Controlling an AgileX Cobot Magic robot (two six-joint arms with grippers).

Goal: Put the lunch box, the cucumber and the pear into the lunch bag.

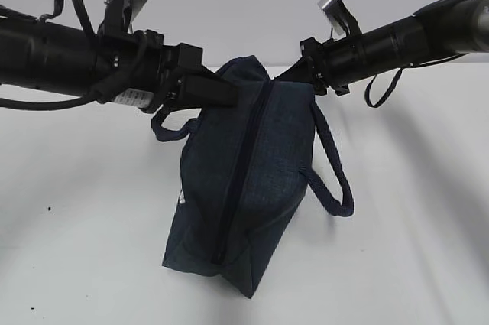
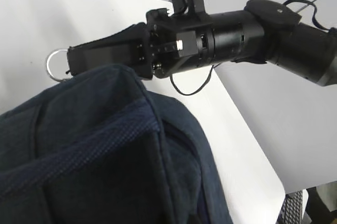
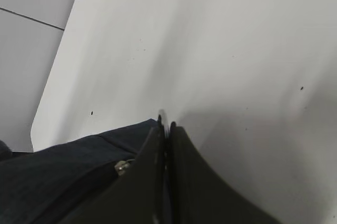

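Lunch bag [image 1: 252,180] soft, floppy, sags below both grippers. Left gripper [image 1: 229,94] pinched tight on its top fabric, right gripper on the zipper's ring pull; zipper [image 1: 241,172] closed.

The lunch bag [image 1: 260,180] is dark navy with a fine heathered weave, faintly lighter blue where light catches the cloth. Its zipper [image 1: 241,180] runs as a darker, near-black line down the middle, and its handles [image 1: 332,180] are a deeper navy with a ribbed, rope-like texture. In the left wrist view the ring pull [image 2: 54,65] is shiny silver. Both arms are matt black; the left arm [image 1: 69,53] bears a small white label with dark print, and silver-grey camera housings sit above each wrist. The right gripper [image 3: 166,129] is black. The table [image 1: 92,264] is plain white with a few tiny dark specks, possibly dirt.
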